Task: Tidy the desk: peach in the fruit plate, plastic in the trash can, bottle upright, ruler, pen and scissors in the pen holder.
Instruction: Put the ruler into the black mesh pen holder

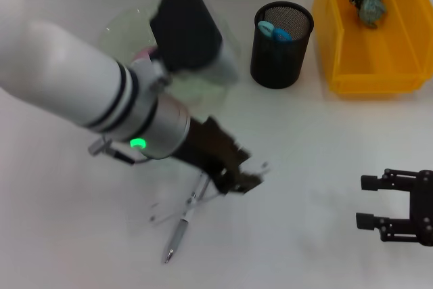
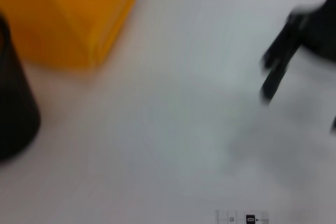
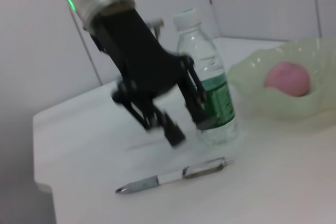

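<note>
Hovering partly closed just above one slim silver click pen [image 1: 181, 229] on the white tabletop [image 1: 304, 235], left pincer [image 3: 181, 124]; one clear green-labelled bottle [image 3: 208, 95] stands beside that pen; right pincer [image 1: 369, 209] open.

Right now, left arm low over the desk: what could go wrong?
1. Left end effector, partly closed, hangs right beside the upright clear plastic bottle; a swing could topple it.
2. The slim silver-grey pen lies flat on the white desk; a grasp may skid it.
Right end effector is parked, open.
</note>
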Robot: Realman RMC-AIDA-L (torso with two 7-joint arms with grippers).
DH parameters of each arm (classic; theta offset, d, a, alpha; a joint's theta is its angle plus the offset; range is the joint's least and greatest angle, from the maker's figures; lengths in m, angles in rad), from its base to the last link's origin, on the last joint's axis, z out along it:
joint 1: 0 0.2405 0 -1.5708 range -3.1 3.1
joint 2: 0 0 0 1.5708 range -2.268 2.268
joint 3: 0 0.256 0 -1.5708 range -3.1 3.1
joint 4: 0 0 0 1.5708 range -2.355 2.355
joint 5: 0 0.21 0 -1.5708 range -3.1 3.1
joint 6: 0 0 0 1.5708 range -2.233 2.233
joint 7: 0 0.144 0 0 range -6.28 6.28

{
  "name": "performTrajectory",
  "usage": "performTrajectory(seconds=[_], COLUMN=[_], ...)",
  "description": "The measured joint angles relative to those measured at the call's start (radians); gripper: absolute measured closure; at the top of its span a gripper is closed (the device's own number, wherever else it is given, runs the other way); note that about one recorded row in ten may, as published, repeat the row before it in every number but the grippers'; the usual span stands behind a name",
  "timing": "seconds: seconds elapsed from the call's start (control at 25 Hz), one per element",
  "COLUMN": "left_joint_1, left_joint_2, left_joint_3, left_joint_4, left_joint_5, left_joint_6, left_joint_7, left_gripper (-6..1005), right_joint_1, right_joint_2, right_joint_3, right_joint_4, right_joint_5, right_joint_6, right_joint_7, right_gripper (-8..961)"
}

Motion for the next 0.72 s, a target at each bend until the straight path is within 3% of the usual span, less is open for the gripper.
performTrajectory(seconds=[0.12, 0.16, 0.28, 0.32, 0.44, 0.52, 0.56, 0.68, 0.72], left_joint_1=[-0.008, -0.008, -0.03, -0.049, -0.067, -0.108, -0.108, -0.155, -0.18], left_joint_2=[0.001, 0.001, 0.002, 0.002, 0.002, 0.001, 0.001, 0.001, -0.002], left_joint_3=[-0.142, -0.142, -0.239, -0.297, -0.343, -0.42, -0.42, -0.484, -0.504], left_joint_4=[-0.015, -0.015, -0.096, -0.18, -0.266, -0.44, -0.44, -0.628, -0.729], left_joint_5=[-0.202, -0.202, -0.371, -0.478, -0.572, -0.742, -0.742, -0.903, -1.003], left_joint_6=[0.03, 0.03, 0.038, 0.035, 0.03, 0.026, 0.026, 0.025, 0.018], left_joint_7=[0.133, 0.133, 0.259, 0.351, 0.44, 0.603, 0.603, 0.77, 0.902], left_gripper=[615, 615, 615, 615, 615, 615, 614, 609, 608], right_joint_1=[0.0, 0.0, 0.0, 0.0, 0.0, 0.002, 0.002, 0.012, 0.02], right_joint_2=[0.001, 0.001, 0.004, 0.006, 0.01, 0.016, 0.016, 0.023, 0.029], right_joint_3=[0.022, 0.022, 0.026, 0.027, 0.029, 0.036, 0.036, 0.037, 0.038], right_joint_4=[0.0, 0.0, 0.0, 0.0, 0.0, 0.0, 0.0, 0.0, 0.0], right_joint_5=[0.0, 0.0, 0.0, 0.0, 0.0, 0.001, 0.001, 0.002, 0.003], right_joint_6=[-0.001, -0.001, -0.001, -0.001, -0.001, 0.0, 0.0, 0.0, 0.002], right_joint_7=[-0.008, -0.008, -0.011, -0.011, -0.011, -0.013, -0.013, -0.014, -0.014], right_gripper=[220, 220, 220, 220, 220, 220, 220, 220, 220])
